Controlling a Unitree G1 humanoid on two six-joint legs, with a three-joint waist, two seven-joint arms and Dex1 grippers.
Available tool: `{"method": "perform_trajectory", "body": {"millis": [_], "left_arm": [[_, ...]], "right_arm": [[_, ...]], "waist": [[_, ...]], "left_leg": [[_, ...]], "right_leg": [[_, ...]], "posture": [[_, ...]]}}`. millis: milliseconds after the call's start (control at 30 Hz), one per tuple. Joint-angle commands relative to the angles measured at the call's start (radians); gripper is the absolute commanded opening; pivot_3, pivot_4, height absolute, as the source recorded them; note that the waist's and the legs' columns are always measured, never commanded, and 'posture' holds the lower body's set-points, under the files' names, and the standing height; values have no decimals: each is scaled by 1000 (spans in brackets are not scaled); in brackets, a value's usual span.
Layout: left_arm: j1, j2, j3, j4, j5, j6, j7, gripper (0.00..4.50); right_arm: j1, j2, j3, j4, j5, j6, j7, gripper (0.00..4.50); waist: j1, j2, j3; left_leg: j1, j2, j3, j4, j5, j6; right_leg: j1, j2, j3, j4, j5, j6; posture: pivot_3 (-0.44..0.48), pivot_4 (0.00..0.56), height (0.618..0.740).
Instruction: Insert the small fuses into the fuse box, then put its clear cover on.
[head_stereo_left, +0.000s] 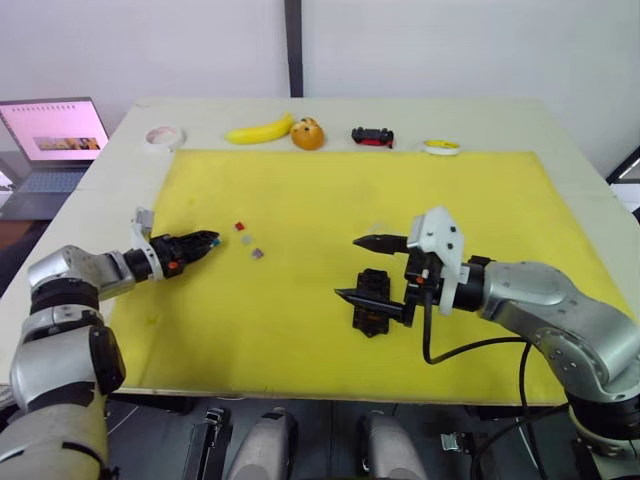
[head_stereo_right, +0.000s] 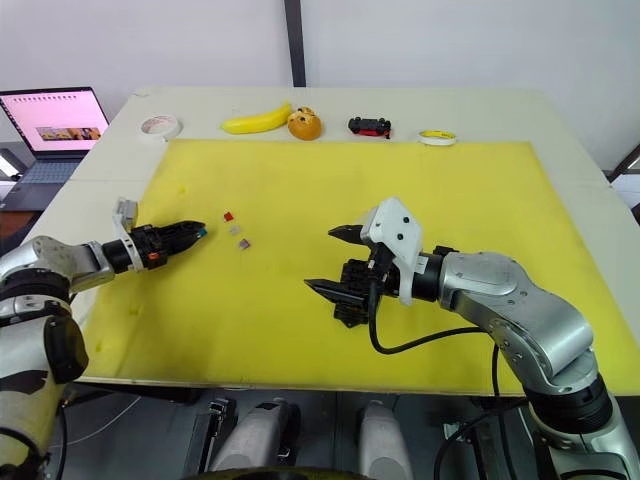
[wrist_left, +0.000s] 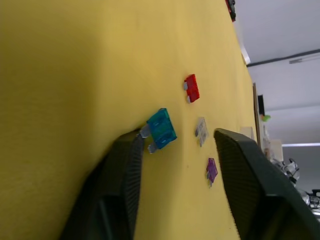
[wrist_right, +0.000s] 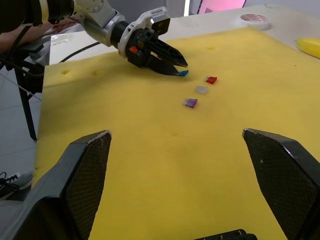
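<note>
On the yellow mat (head_stereo_left: 300, 330), my left gripper (wrist_left: 180, 134) is open and low. A blue fuse (wrist_left: 161, 129) lies at the tip of one of its fingers (wrist_left: 125, 170), touching it and not held between the two. Just beyond lie a red fuse (head_stereo_left: 240, 226), a pale grey one (head_stereo_left: 246, 239) and a purple one (head_stereo_left: 257, 253). My right gripper (head_stereo_left: 365, 268) is wide open near the mat's middle, hovering over the black fuse box (head_stereo_left: 372, 305), which lies partly hidden beneath it. The clear cover is hidden from me.
Along the table's far edge sit a roll of tape (head_stereo_left: 163, 136), a banana (head_stereo_left: 260, 130), an orange fruit (head_stereo_left: 308, 133), a black-and-red toy car (head_stereo_left: 372, 136) and a yellow-white ring (head_stereo_left: 441, 147). A laptop (head_stereo_left: 55, 135) stands off to the far left.
</note>
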Motion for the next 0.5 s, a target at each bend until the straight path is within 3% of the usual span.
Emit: {"method": "perform_trajectory", "body": {"millis": [33,333,433,500], "left_arm": [[13,-31,-14,11,8,6,9,2435],[20,-37,-12,12,11,-16,15,2435],[19,-40,-7,15,7,-15,21,1636],[19,-41,-6,13,5,-13,20,665]], "right_arm": [[-14,-6,-23,-13,0,-12,0,4500],[-11,-19,-39,-21,13,-2,2,4500],[-15,-19,-40,-21,16,0,1,4500],[-16,-19,-42,-22,19,3,0,4500]], "waist": [[0,0,0],[0,0,0],[0,0,0],[-1,0,0]], "left_leg": [[0,0,0,0,0,0],[0,0,0,0,0,0],[0,0,0,0,0,0],[0,0,0,0,0,0]], "right_leg": [[0,0,0,0,0,0],[0,0,0,0,0,0],[0,0,0,0,0,0],[0,0,0,0,0,0]], "posture": [[0,150,740],[0,150,740],[0,150,740],[0,150,740]]}}
